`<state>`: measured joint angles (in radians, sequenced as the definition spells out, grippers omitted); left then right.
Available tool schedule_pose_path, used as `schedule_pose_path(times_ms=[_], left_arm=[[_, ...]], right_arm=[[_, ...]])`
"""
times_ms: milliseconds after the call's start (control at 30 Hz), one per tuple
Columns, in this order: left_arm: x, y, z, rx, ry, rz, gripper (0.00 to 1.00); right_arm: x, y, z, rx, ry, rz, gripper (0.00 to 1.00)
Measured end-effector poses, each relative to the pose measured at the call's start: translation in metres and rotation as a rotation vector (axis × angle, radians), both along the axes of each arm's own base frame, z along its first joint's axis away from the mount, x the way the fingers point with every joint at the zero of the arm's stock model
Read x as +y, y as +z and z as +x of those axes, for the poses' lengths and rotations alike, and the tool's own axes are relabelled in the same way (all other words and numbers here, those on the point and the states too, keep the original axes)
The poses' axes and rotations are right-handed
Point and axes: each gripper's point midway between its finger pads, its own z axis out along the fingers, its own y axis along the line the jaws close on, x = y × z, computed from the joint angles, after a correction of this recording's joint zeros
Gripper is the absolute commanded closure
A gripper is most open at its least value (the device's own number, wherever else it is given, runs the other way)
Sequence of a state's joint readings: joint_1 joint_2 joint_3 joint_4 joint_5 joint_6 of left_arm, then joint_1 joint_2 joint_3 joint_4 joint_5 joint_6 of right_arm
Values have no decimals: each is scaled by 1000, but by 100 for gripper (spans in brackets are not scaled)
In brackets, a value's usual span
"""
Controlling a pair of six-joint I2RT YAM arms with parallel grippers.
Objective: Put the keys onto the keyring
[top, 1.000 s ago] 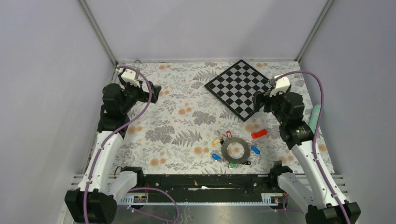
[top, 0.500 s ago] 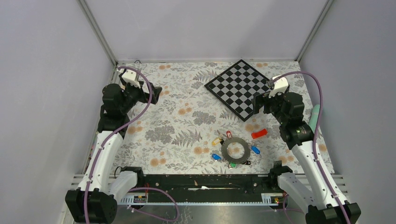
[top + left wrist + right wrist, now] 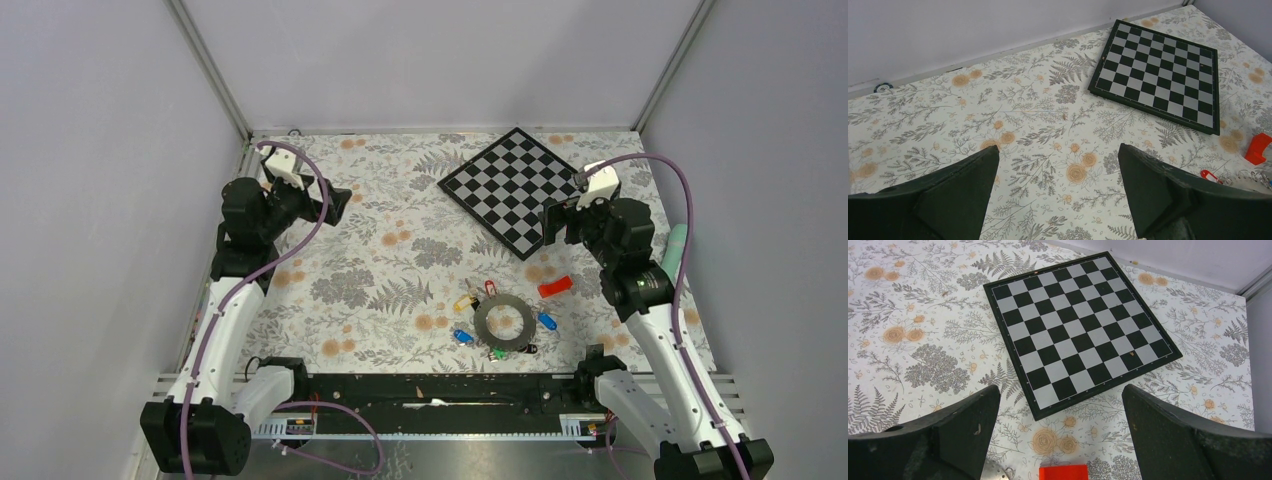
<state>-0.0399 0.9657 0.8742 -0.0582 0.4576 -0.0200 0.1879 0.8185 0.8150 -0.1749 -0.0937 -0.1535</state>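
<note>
Left gripper [image 3: 338, 203]: released, jaws wide apart with nothing between them; it hangs over the floral cloth [image 3: 400, 260] at the far left, and since a second ago it has edged slightly rightward toward the middle.
Keys [image 3: 462, 336]: unmoved from the earlier view, lying on the cloth round the outside of the ring, tags yellow, red, two blue, green and black; too small to tell whether any is threaded.
Keyring [image 3: 504, 321]: flat on the cloth near the front, right of centre, in the same spot as before, well apart from both grippers.
Chequered board [image 3: 510, 188]: flat at the back, turned cornerwise, unchanged.
Red block [image 3: 554, 287]: just beyond and right of the ring, unchanged.
Right gripper [image 3: 553, 222]: released, jaws spread and empty, above the board's near right edge; barely moved.
</note>
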Motion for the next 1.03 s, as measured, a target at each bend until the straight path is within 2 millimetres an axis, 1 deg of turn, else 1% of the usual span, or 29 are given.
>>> schedule_pose_path(times_ms=[567,1033], left_arm=[[-3,-4,0,14,-22,-3,1],[-5,-4,-1,14,-35,-5,1]], right_arm=[[0,2,-1,-5,0,2,0],[-2,12,-5,-44,-3,9,1]])
